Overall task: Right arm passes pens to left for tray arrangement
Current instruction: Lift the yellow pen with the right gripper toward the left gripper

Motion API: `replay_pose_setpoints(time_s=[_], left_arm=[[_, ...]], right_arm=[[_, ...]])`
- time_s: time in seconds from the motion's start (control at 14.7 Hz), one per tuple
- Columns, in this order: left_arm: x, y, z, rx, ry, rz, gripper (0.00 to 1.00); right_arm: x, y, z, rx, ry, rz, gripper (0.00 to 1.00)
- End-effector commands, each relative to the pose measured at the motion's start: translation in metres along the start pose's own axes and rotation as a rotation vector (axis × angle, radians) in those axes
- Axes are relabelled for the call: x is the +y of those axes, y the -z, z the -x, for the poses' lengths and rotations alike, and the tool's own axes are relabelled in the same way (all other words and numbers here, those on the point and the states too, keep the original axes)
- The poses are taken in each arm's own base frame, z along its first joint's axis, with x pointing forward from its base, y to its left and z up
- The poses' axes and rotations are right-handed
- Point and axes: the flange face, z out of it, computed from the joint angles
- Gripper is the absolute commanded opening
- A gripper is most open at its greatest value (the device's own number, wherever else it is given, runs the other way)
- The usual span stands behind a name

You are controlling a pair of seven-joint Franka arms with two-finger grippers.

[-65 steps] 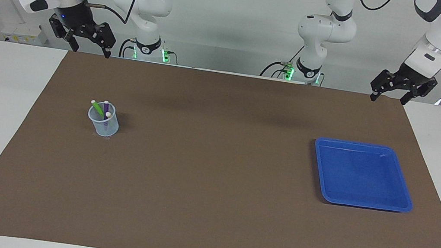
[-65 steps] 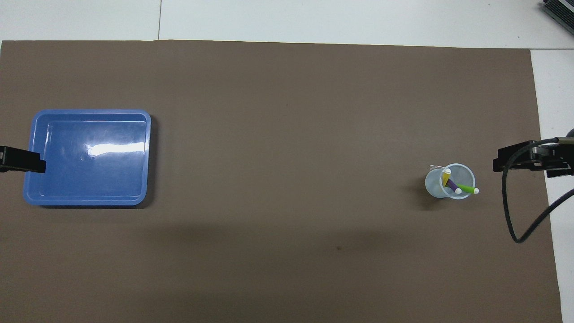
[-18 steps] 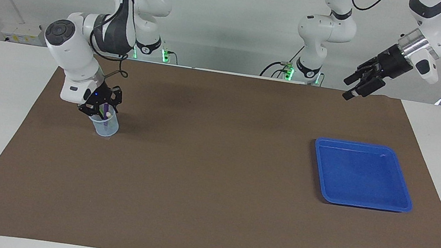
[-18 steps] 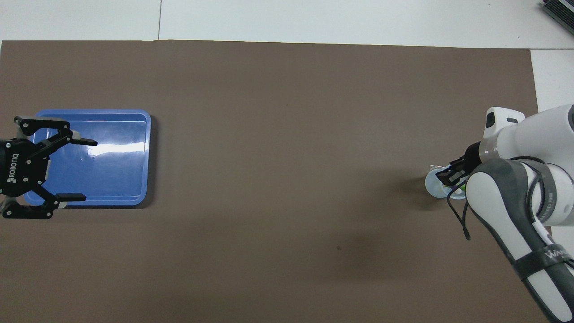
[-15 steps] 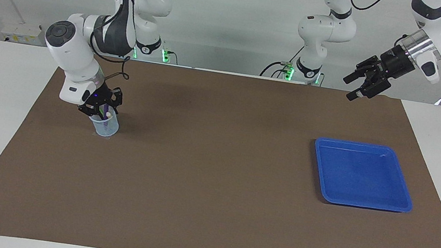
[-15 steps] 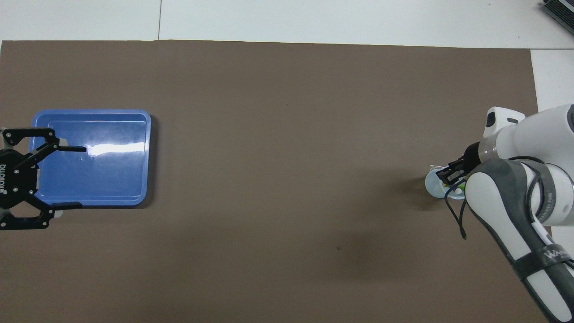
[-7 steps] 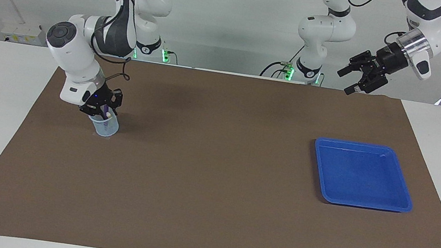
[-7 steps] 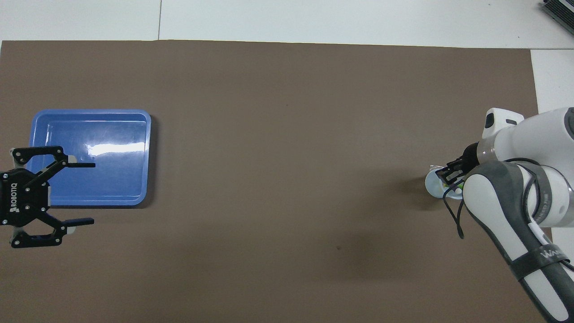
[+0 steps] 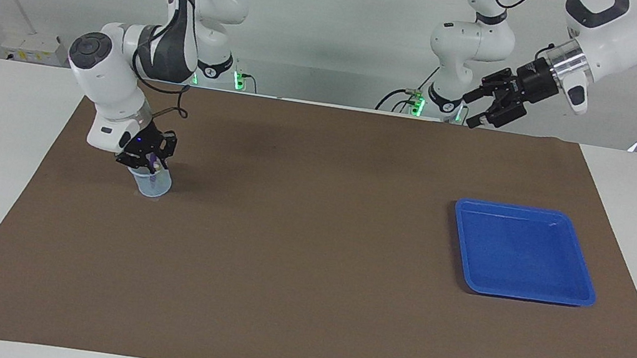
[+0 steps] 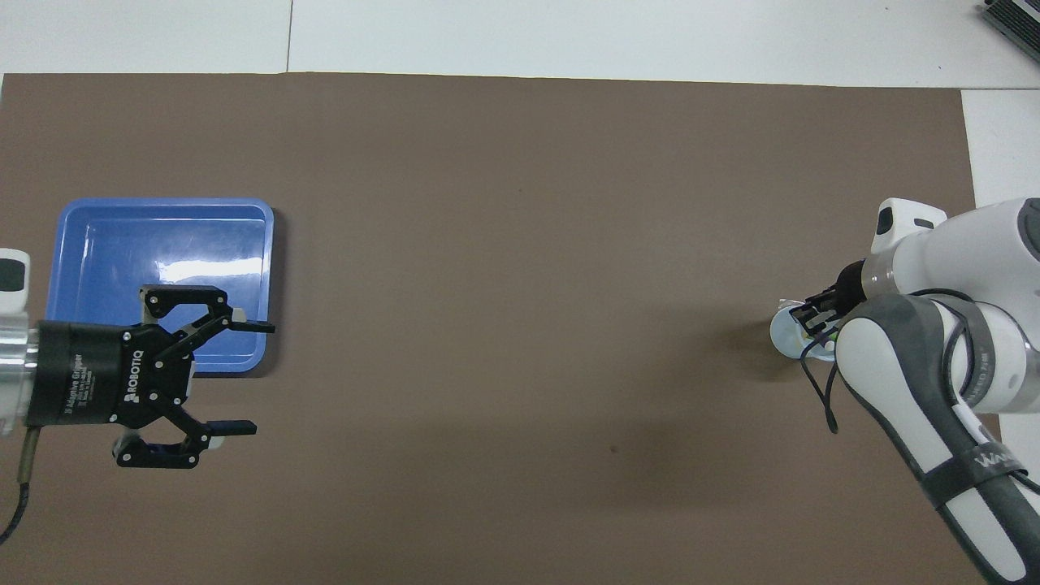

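My right gripper [image 9: 146, 163] is down at the mouth of a small translucent cup [image 9: 154, 183] near the right arm's end of the mat; it also shows in the overhead view [image 10: 814, 322]. A purple pen [image 9: 152, 163] sticks up out of the cup at the gripper. A bit of the green pen [image 10: 828, 334] shows under the arm; the yellow pen is hidden. The blue tray [image 9: 525, 254] lies empty toward the left arm's end. My left gripper [image 9: 475, 110] is open and empty, raised over the mat by the tray; in the overhead view [image 10: 262, 377] it overlaps the tray [image 10: 162, 244].
A brown mat [image 9: 305, 265] covers most of the white table. Two slimmer white arms with green-lit bases [image 9: 212, 71] [image 9: 442, 104] stand at the robots' edge of the table.
The right arm came down from rest to the cup and has stayed there. The left gripper turned and swung from the table's end toward the middle.
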Motion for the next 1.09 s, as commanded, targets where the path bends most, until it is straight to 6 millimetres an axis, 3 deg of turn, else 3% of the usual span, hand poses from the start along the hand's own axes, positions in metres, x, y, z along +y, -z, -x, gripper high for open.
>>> replay_pose_setpoints(time_s=[0.0,0.2,0.48,0.61,0.81,1.02], left_arm=[[-0.003,-0.007,0.008,0.013,0.006,0.018,1.00],[-0.003,0.003,-0.003,0.017,0.040,0.055,1.00],[-0.008,0.012,-0.020,0.008,0.197,0.113,1.00],[-0.018,0.008,-0.019,-0.041,0.216,0.129,1.00],[-0.028,-0.008,-0.021,-0.042,0.227,0.154,1.00],[-0.030,-0.019,-0.016,-0.050,0.222,0.174,1.00]], right_arm=[[-0.004,-0.009,0.004,0.012,-0.013,0.022,0.25],[0.002,-0.005,0.004,0.009,-0.009,0.019,0.00],[0.001,0.022,-0.007,0.003,-0.008,0.009,0.00],[0.003,0.060,-0.014,0.015,-0.004,0.015,0.00],[-0.002,0.134,-0.027,0.058,0.014,0.040,0.00],[-0.024,0.183,-0.035,0.085,-0.010,0.038,0.00]])
